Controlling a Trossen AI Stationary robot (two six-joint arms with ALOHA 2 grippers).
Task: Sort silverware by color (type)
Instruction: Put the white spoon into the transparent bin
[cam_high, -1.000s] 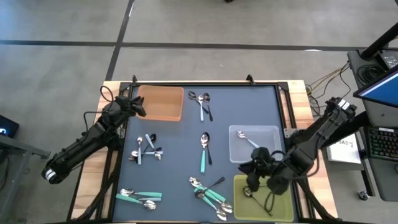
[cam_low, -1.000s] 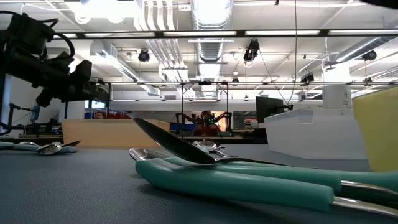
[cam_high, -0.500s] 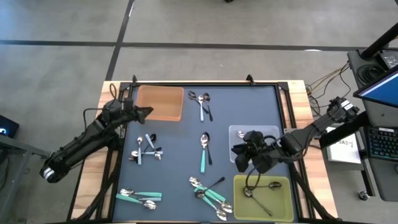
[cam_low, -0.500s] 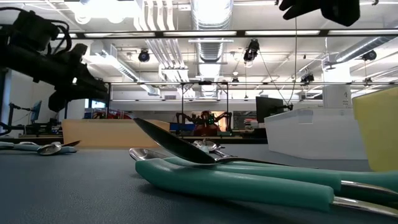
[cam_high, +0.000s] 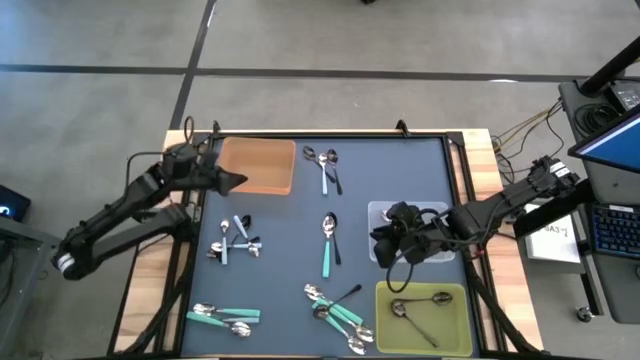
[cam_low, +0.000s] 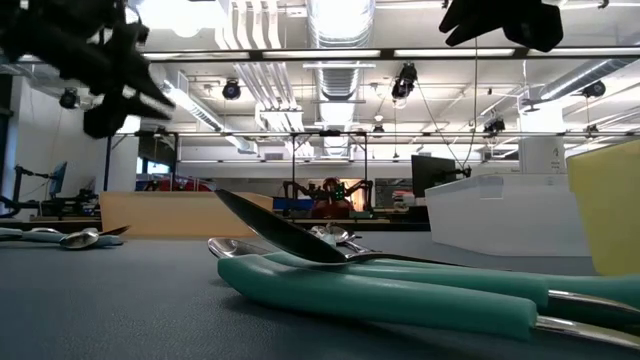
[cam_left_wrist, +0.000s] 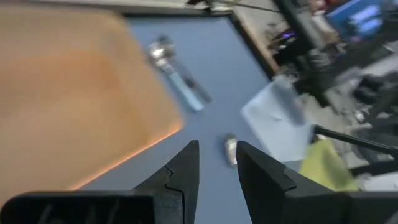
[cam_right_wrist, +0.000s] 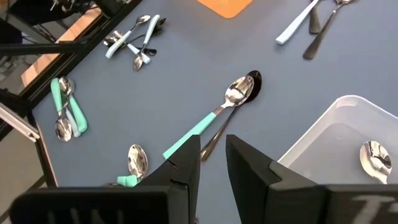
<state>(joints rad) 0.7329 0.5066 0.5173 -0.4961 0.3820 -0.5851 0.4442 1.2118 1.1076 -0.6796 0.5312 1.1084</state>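
High view, read from left to right: a dark blue table mat (cam_high: 280, 260) holds scattered spoons and three sorting bins. At far left, the left gripper (cam_high: 235, 181) hovers at the near edge of the orange bin (cam_high: 258, 165), its fingers a narrow gap apart and holding nothing; the bin looks empty, probably waiting for one colour of spoon.

Just below that gripper lies a small cluster of light blue spoons (cam_high: 234, 238), near it but not touching. Lower left, teal-handled spoons (cam_high: 225, 317) lie together. At the top centre, a light blue spoon and two dark ones (cam_high: 324, 167) lie side by side. In the middle, a teal-handled spoon (cam_high: 327, 244) lies beside a dark-handled spoon (cam_high: 335, 240); in the right wrist view this pair sits directly ahead of the fingers. Below centre is a mixed pile (cam_high: 335, 305) of teal and dark spoons.

Right of centre, the right gripper (cam_high: 385, 240) hangs above the left edge of the clear bin (cam_high: 430, 212), fingers slightly parted and empty. That bin holds one spoon (cam_right_wrist: 375, 154), its bowl visible in the wrist view. Below it, the yellow-green bin (cam_high: 455, 335) holds two dark spoons (cam_high: 418, 306), so sorting by type has begun there. Most silverware remains unsorted on the mat, and the centre pair lies closest to the right gripper, just to its left.
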